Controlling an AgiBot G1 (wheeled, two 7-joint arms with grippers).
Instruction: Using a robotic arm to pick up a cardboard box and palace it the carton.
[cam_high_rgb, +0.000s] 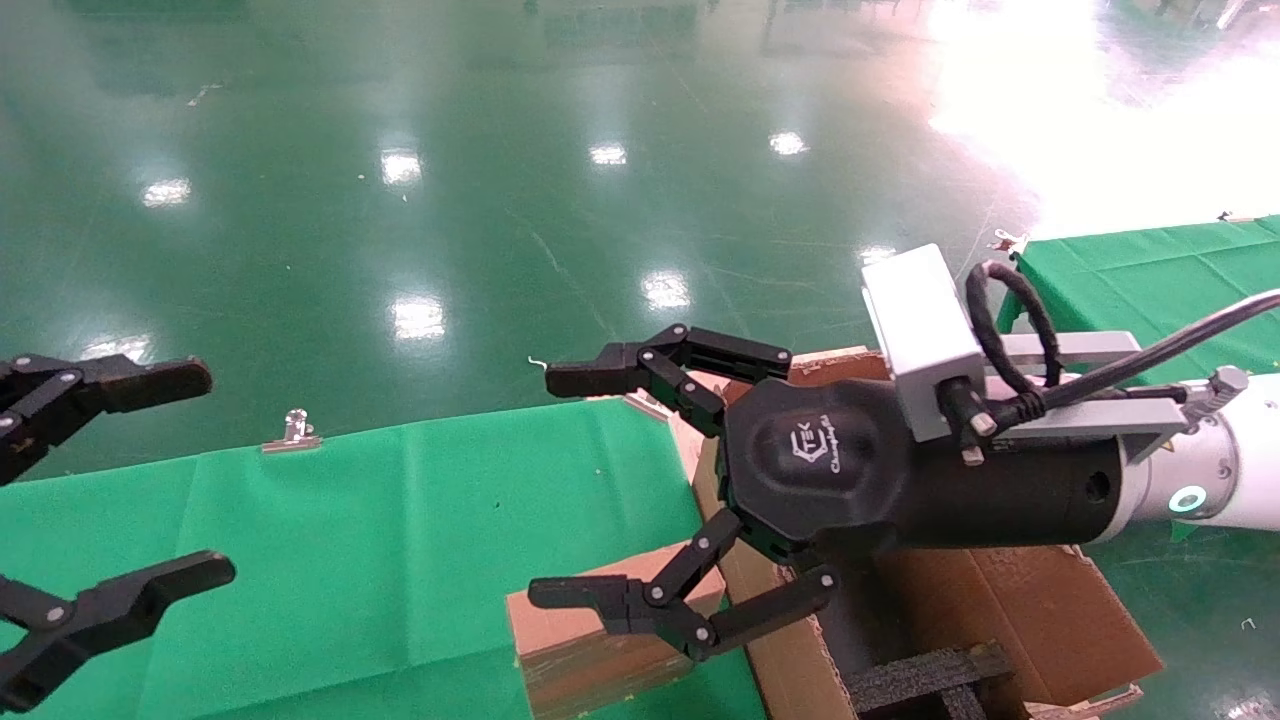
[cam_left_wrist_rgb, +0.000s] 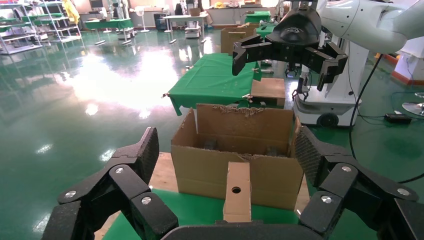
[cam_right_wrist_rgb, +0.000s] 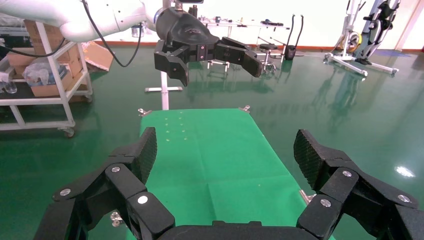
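The small cardboard box (cam_high_rgb: 590, 640) lies on the green table beside the carton (cam_high_rgb: 1010, 600). In the left wrist view the box (cam_left_wrist_rgb: 236, 192) lies with its round hole facing up, in front of the carton (cam_left_wrist_rgb: 200, 165). The carton has ragged flaps and black foam dividers (cam_high_rgb: 920, 680). My right gripper (cam_high_rgb: 555, 487), on the white arm with a black wrist, is open and empty and hovers above the box and the carton's near edge. It also shows in the left wrist view (cam_left_wrist_rgb: 285, 50). My left gripper (cam_high_rgb: 190, 475) is open and empty at the table's left side, facing the box.
The green table (cam_high_rgb: 350, 520) has a metal clip (cam_high_rgb: 292, 432) on its far edge. A second green table (cam_high_rgb: 1150, 270) stands at the back right. Shiny green floor lies beyond. The right wrist view shows bare green cloth (cam_right_wrist_rgb: 210, 150) under my right gripper (cam_right_wrist_rgb: 226, 150).
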